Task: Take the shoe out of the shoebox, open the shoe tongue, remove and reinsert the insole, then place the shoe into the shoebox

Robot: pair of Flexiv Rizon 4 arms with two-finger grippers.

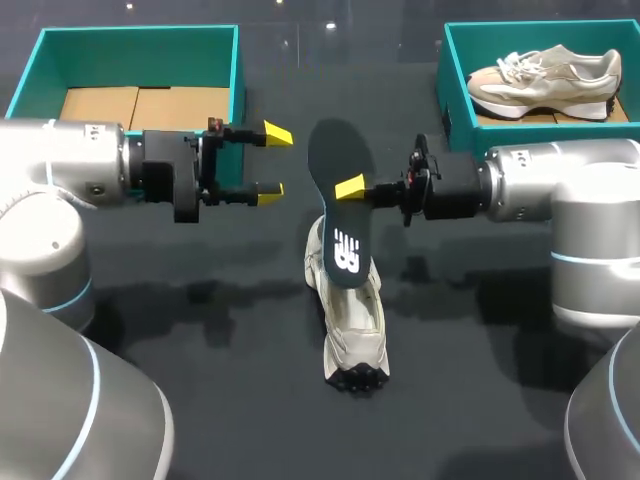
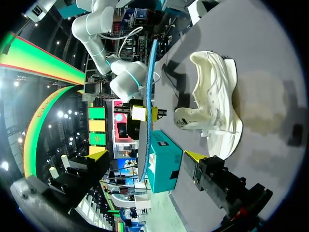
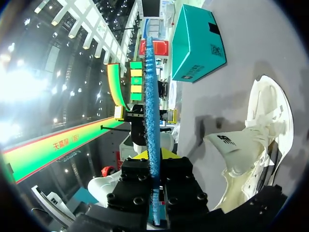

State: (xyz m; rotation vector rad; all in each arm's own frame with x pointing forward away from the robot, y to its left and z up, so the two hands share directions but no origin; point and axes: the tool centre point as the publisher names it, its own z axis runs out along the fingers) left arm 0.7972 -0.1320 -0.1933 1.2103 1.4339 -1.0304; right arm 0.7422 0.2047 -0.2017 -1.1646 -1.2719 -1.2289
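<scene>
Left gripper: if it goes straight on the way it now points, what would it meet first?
Most likely the insole, held up by the right gripper; it stands ahead of the open jaws of the left gripper. Depth is hard to judge.

A white mark [image 1: 347,252] is printed on the dark insole [image 1: 338,185], low down near the shoe [image 1: 352,330]. It looks like a logo made of letters. In the right wrist view, a white flap on the shoe has a small dark logo [image 3: 223,140] on it. The left shoebox [image 3: 195,43] has a dark sticker [image 3: 213,28] on an outer wall, a little square code [image 3: 223,50] near it, and a row of tiny dark print [image 3: 193,72] on its side. In the left wrist view, the right shoebox [image 2: 163,166] has a dark label [image 2: 161,143] too. The words on both boxes are too small to read.
</scene>
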